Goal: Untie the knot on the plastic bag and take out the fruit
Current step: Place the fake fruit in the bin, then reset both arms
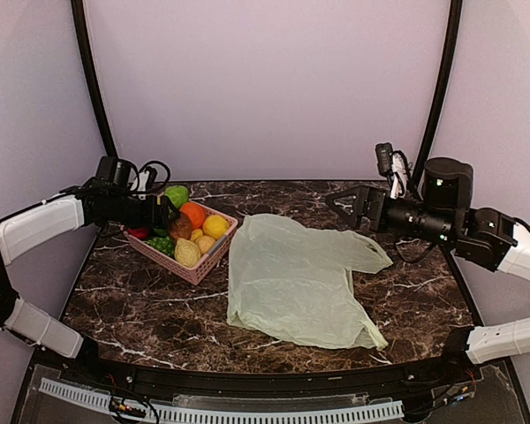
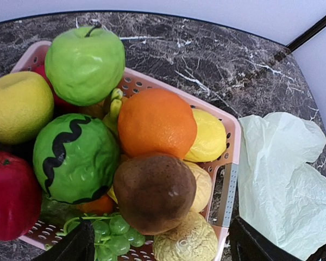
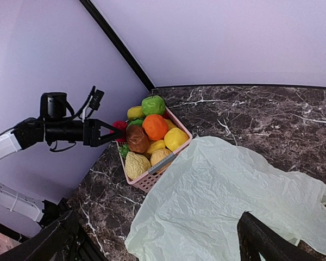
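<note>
Toy fruit (image 1: 193, 214), judged light, rigid and smooth, so best pinched across its widest girth, sits heaped in the pink basket (image 1: 216, 254) at ten o'clock of the limp, flat plastic bag (image 1: 291, 283); left gripper (image 1: 163, 212) and right gripper (image 1: 343, 205) both spread, empty.

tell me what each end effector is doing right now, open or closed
Left end effector: open, holding nothing.
Right end effector: open, holding nothing.

Bright, diffuse light, thin shadow under the plastic bag (image 1: 291, 283) at six o'clock, soft sheen on the green apple (image 2: 85, 65) (overhead view slightly soft, poles (image 1: 90, 79) bowed at nine and three o'clock).
</note>
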Controlling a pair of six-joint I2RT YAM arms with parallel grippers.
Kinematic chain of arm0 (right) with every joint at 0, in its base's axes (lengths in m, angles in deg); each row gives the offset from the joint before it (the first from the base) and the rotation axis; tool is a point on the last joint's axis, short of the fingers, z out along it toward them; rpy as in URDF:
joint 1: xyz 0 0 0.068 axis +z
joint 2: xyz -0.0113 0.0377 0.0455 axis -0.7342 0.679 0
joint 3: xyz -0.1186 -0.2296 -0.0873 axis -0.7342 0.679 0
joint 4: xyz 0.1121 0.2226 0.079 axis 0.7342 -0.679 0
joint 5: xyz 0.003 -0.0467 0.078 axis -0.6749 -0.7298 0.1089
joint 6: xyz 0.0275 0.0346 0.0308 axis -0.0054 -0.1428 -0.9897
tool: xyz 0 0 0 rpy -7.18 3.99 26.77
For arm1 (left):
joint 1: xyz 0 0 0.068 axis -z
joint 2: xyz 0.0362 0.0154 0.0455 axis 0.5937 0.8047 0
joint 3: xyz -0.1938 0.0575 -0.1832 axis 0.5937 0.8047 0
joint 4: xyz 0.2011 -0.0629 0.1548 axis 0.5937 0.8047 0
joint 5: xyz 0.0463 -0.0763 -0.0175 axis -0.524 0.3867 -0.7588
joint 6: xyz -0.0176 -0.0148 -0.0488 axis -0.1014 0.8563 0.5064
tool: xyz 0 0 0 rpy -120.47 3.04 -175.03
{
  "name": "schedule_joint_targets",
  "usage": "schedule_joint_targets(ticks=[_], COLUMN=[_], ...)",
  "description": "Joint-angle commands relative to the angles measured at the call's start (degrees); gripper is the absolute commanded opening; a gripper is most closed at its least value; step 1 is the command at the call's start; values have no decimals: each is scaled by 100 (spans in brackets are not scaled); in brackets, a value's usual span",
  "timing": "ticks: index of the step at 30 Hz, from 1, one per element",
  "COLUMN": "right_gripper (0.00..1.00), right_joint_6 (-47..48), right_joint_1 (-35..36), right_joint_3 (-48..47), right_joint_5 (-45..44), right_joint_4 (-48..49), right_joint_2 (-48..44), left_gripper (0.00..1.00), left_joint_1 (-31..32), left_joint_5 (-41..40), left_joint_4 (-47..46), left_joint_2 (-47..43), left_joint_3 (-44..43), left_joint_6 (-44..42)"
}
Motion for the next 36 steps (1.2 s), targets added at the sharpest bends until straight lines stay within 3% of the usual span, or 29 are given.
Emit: schedule_joint_targets(ticks=[1, 6, 12, 18, 23, 29, 36], right_gripper=[99, 99, 99, 99, 99, 99, 99], right_joint_6=[277, 460, 831, 1221, 1518, 1920, 2310], right_joint_1=[-168, -1092, -2615, -4077, -4939, -5436, -5493], right_joint_3=[-182, -155, 214, 646, 951, 1534, 2542], right_joint_5=[-164, 245, 1111, 1544, 1638, 969, 496], right_joint_4=[-372, -761, -915, -922, -591, 327, 1831], right_joint_2=[193, 411, 480, 299, 93, -342, -762], left_gripper=[85, 86, 86, 88, 95, 99, 99], left_joint_1=[-193, -820, -2001, -3079, -3104, -2999, -2143], left_joint_5=[-130, 169, 604, 153, -804, -1288, -2169], left_joint_4=[40, -41, -234, -554, -995, -2662, -4104], left_joint_2=[-549, -776, -1163, -1890, -2583, -3166, -2930], left_joint_3=[138, 345, 639, 1105, 1699, 2826, 3884], left_joint_6=[-104, -96, -63, 105, -6, -197, -723])
